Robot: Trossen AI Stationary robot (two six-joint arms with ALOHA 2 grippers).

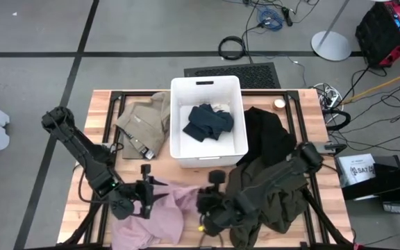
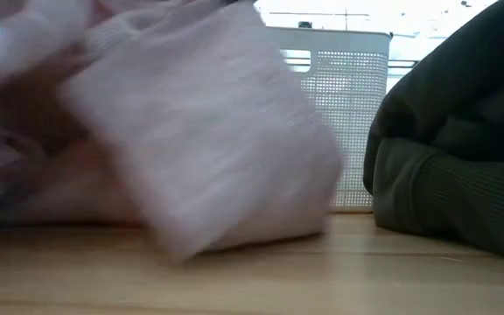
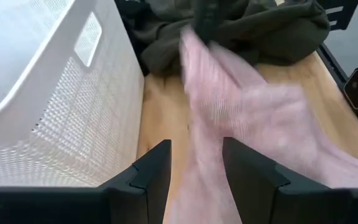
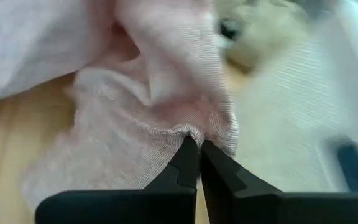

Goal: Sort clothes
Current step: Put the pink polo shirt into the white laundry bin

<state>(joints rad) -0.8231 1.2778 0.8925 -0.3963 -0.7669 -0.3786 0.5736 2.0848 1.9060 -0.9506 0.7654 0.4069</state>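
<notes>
Right gripper: our right gripper point(image 4: 199, 163) sits at the near edge of the worktop point(image 1: 103, 111), its fingers pinched together on an edge of the pale pink garment point(image 4: 142, 118); in the high view it lies just right of the pink cloth, over the front of the olive heap.
Left gripper: our left gripper point(image 3: 194, 171) is near the front left of the worktop with its fingers parted; a strip of the pink garment runs between them, but we cannot tell whether they touch it.
Pale pink garment: we see it spread along the near edge between our two grippers, part of it raised off the wood and blurred in the low view.
Dark olive green garment: it point(image 1: 273, 191) lies bunched at the front right, under and around our right arm, just beside the pink cloth.
Black garment: it point(image 1: 266, 135) lies right of the bin, touching the olive heap's far side.
White bin: it point(image 1: 179, 114) stands upright at the middle of the worktop's far half; inside it lies the navy blue garment point(image 1: 208, 121), crumpled on the floor of the bin.
Tan khaki garment: it point(image 1: 146, 121) lies flat just left of the bin, against its wall.
</notes>
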